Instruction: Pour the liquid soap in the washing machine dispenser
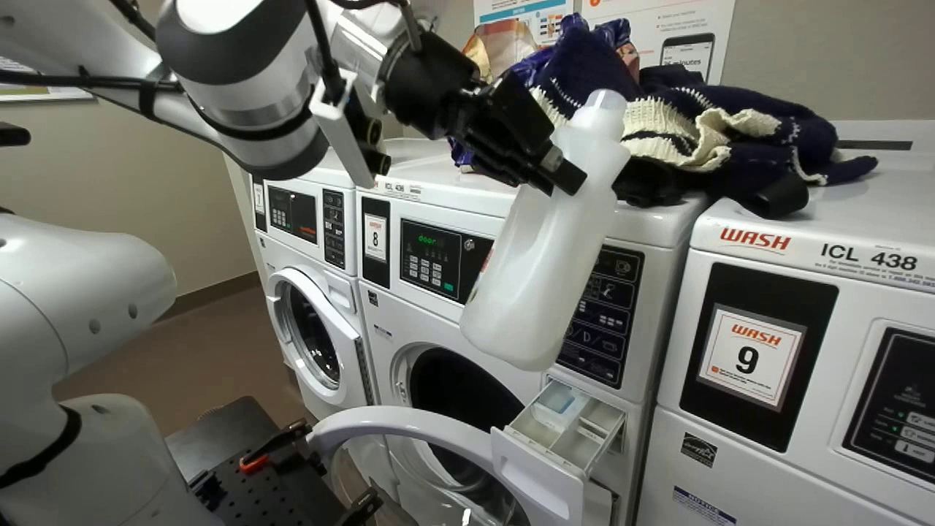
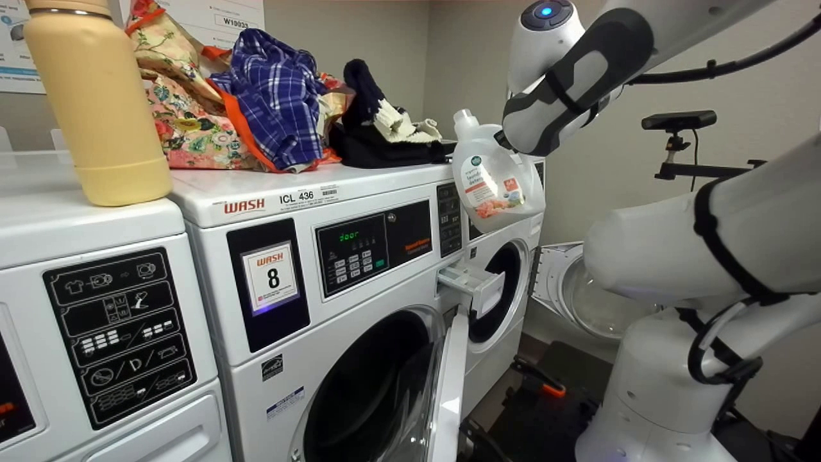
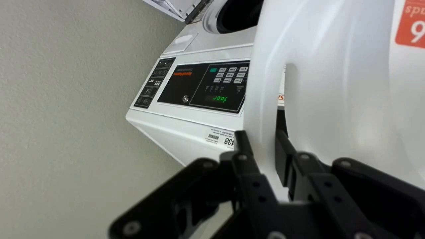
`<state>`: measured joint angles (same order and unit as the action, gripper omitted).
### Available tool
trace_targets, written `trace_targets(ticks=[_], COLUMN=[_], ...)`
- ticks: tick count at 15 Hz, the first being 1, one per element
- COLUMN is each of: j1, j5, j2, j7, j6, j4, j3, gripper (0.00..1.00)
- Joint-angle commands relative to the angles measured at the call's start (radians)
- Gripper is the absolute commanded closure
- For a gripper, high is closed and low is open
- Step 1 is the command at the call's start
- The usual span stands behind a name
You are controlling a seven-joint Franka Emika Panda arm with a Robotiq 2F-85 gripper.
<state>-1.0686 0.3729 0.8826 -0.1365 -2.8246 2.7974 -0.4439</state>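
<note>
Gripper (image 3: 262, 146) pinching, and what it has is the liquid soap (image 1: 544, 277): in the wrist view the handle (image 3: 264, 99) of the jug runs right between the two fingers (image 3: 284, 159), the whole thing held up in the air. Now the line that matters: the jug's bulk lies on the side of the gripper towards the washing machine (image 1: 409, 314), long axis leaning off upright, neck (image 1: 603, 113) high and tipped machine-ward, base low and farther out. Cap on or off? Too small to tell. Just below, here's the dispenser (image 1: 559, 442), pulled out; in both exterior views it sits lower than the base and, by my reading, a shade closer in to the machine. So the neck, I'd say, leans the right way but is too high; the pour wants it rolled over and down, base rising, mouth above those compartments (image 1: 561, 405). Behind, the machine reads number 8, its round door (image 1: 409, 418) wide, clothes (image 1: 687, 117) heaped on top.
</note>
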Motion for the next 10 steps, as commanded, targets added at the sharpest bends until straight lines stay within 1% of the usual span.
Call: trace_targets(ticks=[1, 5, 7, 10], j1=[-0.023, -0.022, -0.004, 0.042], j5=[0.110, 0.254, 0.336, 0.468], j2=[-0.036, -0.093, -0.117, -0.159], j7=[0.011, 0.017, 0.016, 0.008], j6=[0.066, 0.143, 0.191, 0.267], j4=[-0.069, -0.113, -0.129, -0.147], j3=[-0.055, -0.096, -0.081, -0.031], gripper=[0.94, 0.94, 0.94, 0.94])
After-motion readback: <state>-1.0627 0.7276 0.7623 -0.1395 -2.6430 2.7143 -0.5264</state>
